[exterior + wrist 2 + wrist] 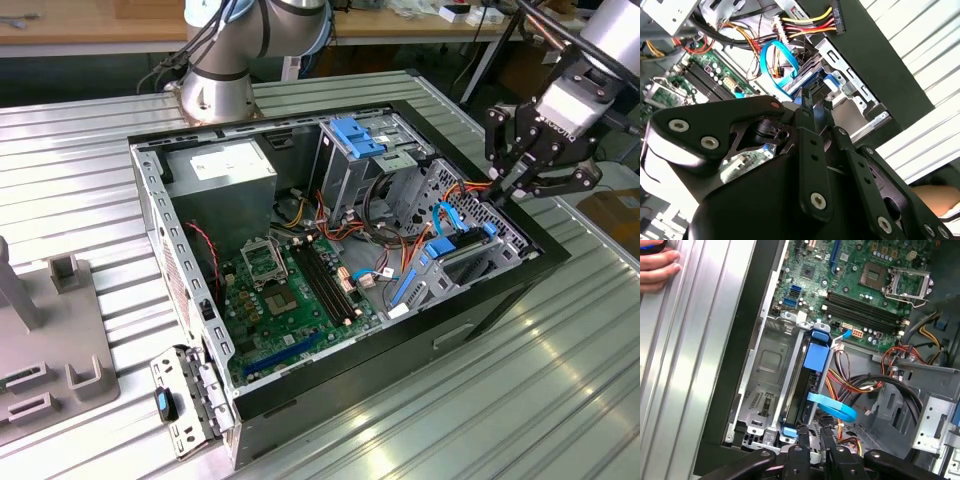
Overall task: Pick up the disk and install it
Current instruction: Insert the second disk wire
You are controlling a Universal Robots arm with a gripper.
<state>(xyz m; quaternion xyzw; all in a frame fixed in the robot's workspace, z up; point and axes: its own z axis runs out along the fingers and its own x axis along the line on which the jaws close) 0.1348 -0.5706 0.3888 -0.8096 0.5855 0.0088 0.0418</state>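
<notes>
The disk (802, 390) stands on edge in a drive bay at the case's corner, its blue carrier rail (817, 356) on top. In the exterior view the disk (462, 255) sits in the bay on that view's right, inside the open computer case (250, 395). A blue data cable (837, 409) loops beside it. My gripper (499, 193) hovers just above the case rim, over the disk's end. In both wrist views its fingers (801, 437) stand close together with nothing between them, and in the second wrist view the gripper (816, 102) points down at the blue rail (812, 82).
A motherboard (290, 290) fills the case floor, with a grey power supply (225, 170) at the back. Red, yellow and orange wires (850, 385) crowd the bay's side. A person's hand (657, 267) rests on the ribbed metal table (560, 380). A grey fixture (50, 340) stands on the exterior view's left.
</notes>
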